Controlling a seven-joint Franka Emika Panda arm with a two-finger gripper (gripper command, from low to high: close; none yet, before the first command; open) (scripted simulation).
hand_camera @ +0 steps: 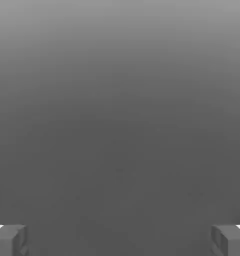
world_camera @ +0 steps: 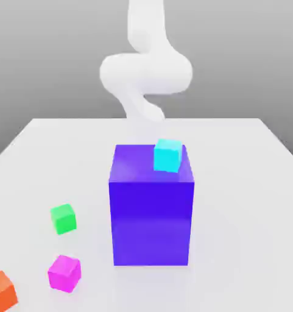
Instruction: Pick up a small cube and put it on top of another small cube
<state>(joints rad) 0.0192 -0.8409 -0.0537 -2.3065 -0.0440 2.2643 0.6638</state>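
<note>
Exterior view, going from its left to right: an orange cube (world_camera: 1,291) sits at the near left corner of the white table (world_camera: 246,183), half cut off by the frame. Just beside it is the small magenta-pink cube (world_camera: 64,273), the one I want, resting on the table near the front edge. A small green cube (world_camera: 63,219) is a bit further back, near it but not touching. Then there's the big blue-purple block (world_camera: 151,207) in the middle of the table, with a small cyan cube (world_camera: 168,155) perched on its top toward the right edge. Behind all that the white arm (world_camera: 146,73) rises over the far edge.

Hand view has the gripper (hand_camera: 120,240) with its fingertips (hand_camera: 9,240) spread to opposite sides of the frame, so it's wide open with nothing in it, looking at plain grey.

Worries: the pink cube is well apart from the gripper, on the near side of the table with the tall block between them, so I reckon a low approach could clip the block or knock the cyan cube off. Orange and green sit close enough to the pink one that wide-open fingers could nudge a neighbour on the way down.
</note>
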